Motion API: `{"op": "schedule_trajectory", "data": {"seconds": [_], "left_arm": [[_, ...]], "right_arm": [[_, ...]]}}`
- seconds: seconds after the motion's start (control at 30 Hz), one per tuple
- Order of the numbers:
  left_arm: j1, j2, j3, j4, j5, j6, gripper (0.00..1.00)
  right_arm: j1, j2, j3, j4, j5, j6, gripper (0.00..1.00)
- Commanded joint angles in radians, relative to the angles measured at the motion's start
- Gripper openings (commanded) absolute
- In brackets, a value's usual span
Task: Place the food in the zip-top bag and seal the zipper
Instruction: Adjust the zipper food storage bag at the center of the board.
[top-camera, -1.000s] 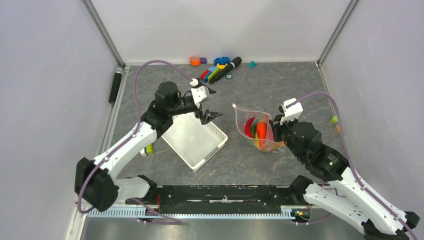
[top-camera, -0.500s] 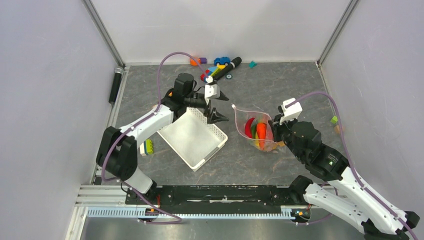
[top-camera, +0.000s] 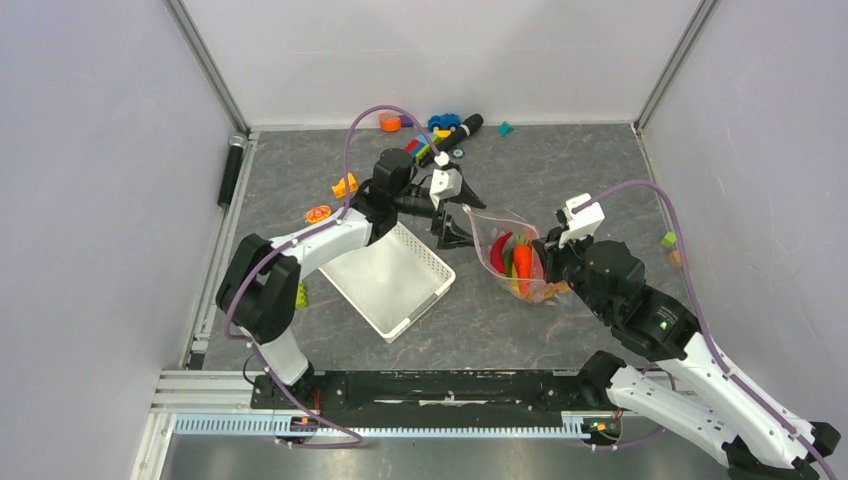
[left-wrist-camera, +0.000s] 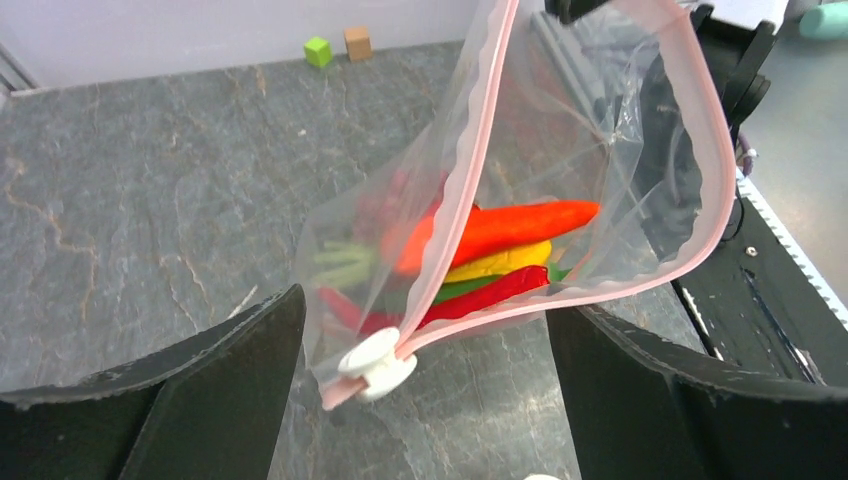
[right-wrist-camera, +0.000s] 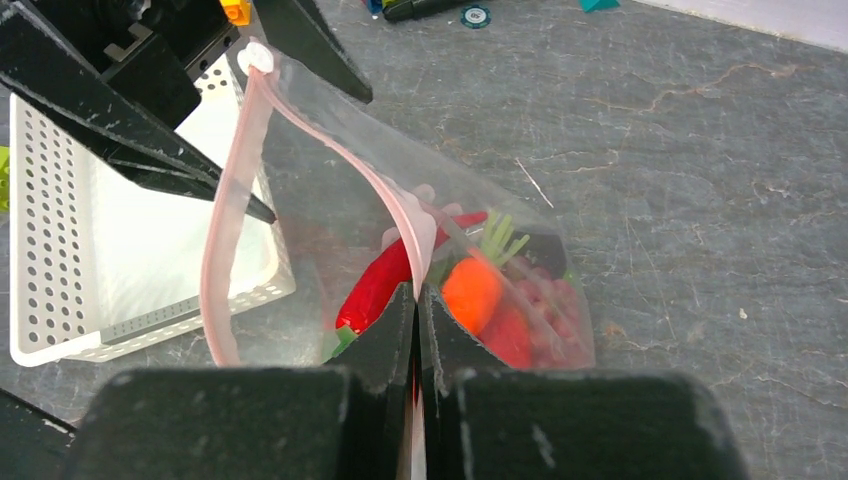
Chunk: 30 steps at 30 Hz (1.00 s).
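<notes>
Where the right arm reached out from the near edge of the table (top-camera: 580, 170), the right gripper (right-wrist-camera: 416, 292) had its fingers pressed together on the zipper (right-wrist-camera: 222, 230), pinching the pink strip on one side of the bag's mouth. Just beyond that grip sat the zip-top bag (top-camera: 497, 226), lying on the table with its mouth gaping toward the left arm. The food (right-wrist-camera: 470, 290) was inside it, bunched at the closed end: a red chilli, an orange carrot-like piece and something yellow and green beneath. Left of the bag stood the white slotted basket (top-camera: 385, 280), tilted askew to the table edge. Farther on, the left gripper (left-wrist-camera: 425, 310) was spread wide, one finger on each side of the bag's corner, where the white slider (left-wrist-camera: 375, 365) sat at the end of the strip; neither finger visibly touched it. Against the far wall lay a scatter of coloured blocks and a toy car (top-camera: 445, 121).
</notes>
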Motion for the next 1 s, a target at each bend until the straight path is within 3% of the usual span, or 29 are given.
{"op": "schedule_trajectory", "data": {"seconds": [0.0, 0.27, 0.47, 0.53, 0.63, 0.7, 0.83, 0.97], "left_arm": [[-0.003, 0.030, -0.001, 0.289, 0.085, -0.212, 0.87], [-0.003, 0.026, -0.024, 0.322, 0.116, -0.257, 0.35], [-0.003, -0.040, -0.055, 0.317, 0.080, -0.295, 0.06], [-0.003, -0.088, -0.070, 0.270, 0.025, -0.328, 0.02], [-0.004, -0.185, -0.091, 0.163, -0.101, -0.330, 0.02], [-0.012, -0.254, -0.106, 0.100, -0.214, -0.336, 0.02], [-0.067, -0.361, -0.104, -0.049, -0.359, -0.328, 0.02], [-0.180, -0.425, -0.061, -0.219, -0.558, -0.243, 0.02]], "right_arm": [[-0.001, 0.003, 0.052, 0.042, -0.017, 0.018, 0.04], [-0.001, -0.002, 0.054, 0.041, 0.010, 0.021, 0.04], [-0.001, 0.005, 0.063, 0.034, 0.062, 0.007, 0.07], [-0.001, 0.004, 0.067, 0.024, 0.108, 0.002, 0.21], [-0.001, -0.005, 0.067, 0.022, 0.156, -0.012, 0.67], [-0.001, -0.023, 0.061, 0.050, 0.166, -0.033, 0.82], [-0.001, -0.054, 0.073, 0.098, 0.122, -0.062, 0.96], [-0.001, -0.067, 0.109, 0.127, -0.008, -0.084, 0.98]]}}
